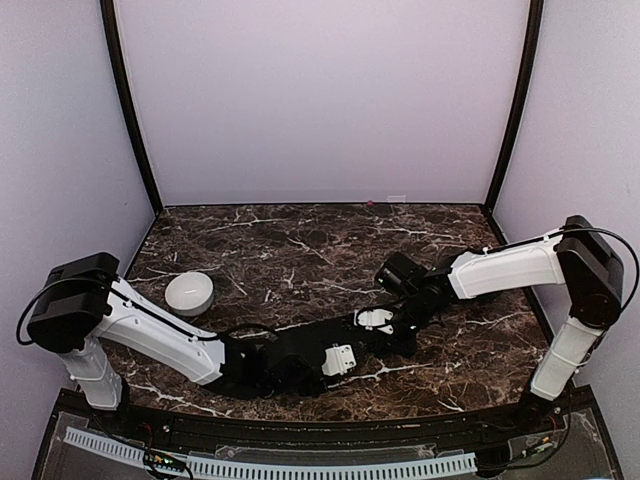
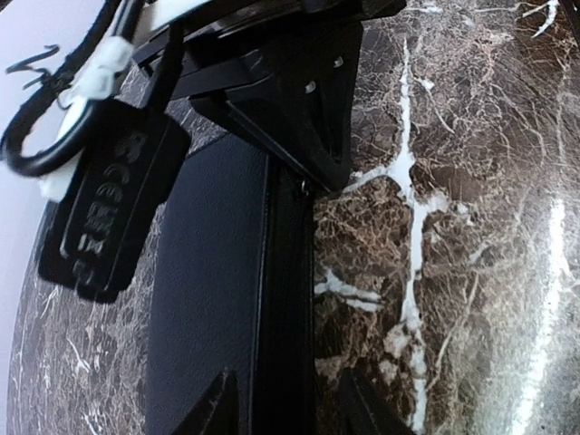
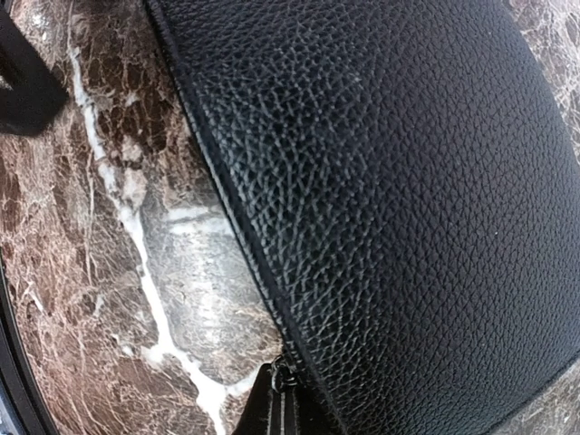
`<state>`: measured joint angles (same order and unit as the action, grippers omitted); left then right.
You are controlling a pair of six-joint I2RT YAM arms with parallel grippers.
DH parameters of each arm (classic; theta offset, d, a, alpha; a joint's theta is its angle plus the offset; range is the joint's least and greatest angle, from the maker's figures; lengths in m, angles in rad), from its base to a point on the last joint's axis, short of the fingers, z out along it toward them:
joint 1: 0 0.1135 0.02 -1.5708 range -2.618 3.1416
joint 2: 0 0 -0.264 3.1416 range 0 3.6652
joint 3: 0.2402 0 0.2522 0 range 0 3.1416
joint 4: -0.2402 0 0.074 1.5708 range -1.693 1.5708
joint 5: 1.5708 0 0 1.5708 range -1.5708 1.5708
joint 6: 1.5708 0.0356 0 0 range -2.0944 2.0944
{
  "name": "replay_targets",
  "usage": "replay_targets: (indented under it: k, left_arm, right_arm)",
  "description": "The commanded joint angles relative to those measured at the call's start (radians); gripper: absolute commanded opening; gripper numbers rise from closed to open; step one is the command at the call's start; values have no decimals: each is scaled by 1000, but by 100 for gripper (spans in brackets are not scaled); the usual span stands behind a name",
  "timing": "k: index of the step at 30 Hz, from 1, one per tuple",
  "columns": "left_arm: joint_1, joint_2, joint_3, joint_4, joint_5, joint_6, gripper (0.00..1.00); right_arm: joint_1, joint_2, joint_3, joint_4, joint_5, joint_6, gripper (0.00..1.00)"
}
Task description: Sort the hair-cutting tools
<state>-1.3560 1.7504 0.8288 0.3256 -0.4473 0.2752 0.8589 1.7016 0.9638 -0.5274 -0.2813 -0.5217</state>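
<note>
Right gripper (image 3: 279, 406) sits closest to its own wrist camera, its two fingers pressed together right at the seam of the black case (image 3: 390, 181). Whether they pinch a small tab there or only touch the seam cannot be told. That case has a pebbled, leather-like face and lies flat on the dark, white-veined marble desk (image 1: 300, 240). It is close to the near edge and about midway between the left and right edges, mostly hidden under both wrists in the top view. Left gripper (image 2: 285, 412) comes at the case from the left with its fingers spread. One fingertip is over the case's smooth face and the other over bare marble, so the long edge of the case runs between them, and neither finger clearly touches it. A black tag (image 2: 100, 213) hangs from a looped cable in the left wrist view. One white bowl (image 1: 189, 293) stands upright near the desk's left edge, well apart from the case. Where the hair-cutting tools are cannot be told: no view shows scissors or combs.
</note>
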Motion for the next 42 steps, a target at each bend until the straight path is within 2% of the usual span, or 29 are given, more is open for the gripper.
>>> replay_targets:
  k: [1,5,10,16,18,27,42]
  left_arm:
    - [-3,61,49,69,-59,87,39]
    - [-2,114,73,82,-80,127,38]
    - [-3,173,103,84,-117,193,31]
    - [-2,202,109,83,-130,236,5]
    - [-3,196,100,83,-119,237,0]
    - [-3,142,24,116,-102,260,0]
    - [-2,81,-81,237,49,398,0]
  right_arm:
    - [7,-3,3,-4,-52,4,0]
    - [6,-4,-3,-3,-57,2,0]
    - [4,-4,3,-12,-69,0,0]
    - [-27,1,-4,-35,-67,-22,0]
    - [-61,9,-9,-46,-74,-37,0]
    - [-198,71,15,-97,-14,-140,0]
    - [-262,197,180,-103,127,-205,0]
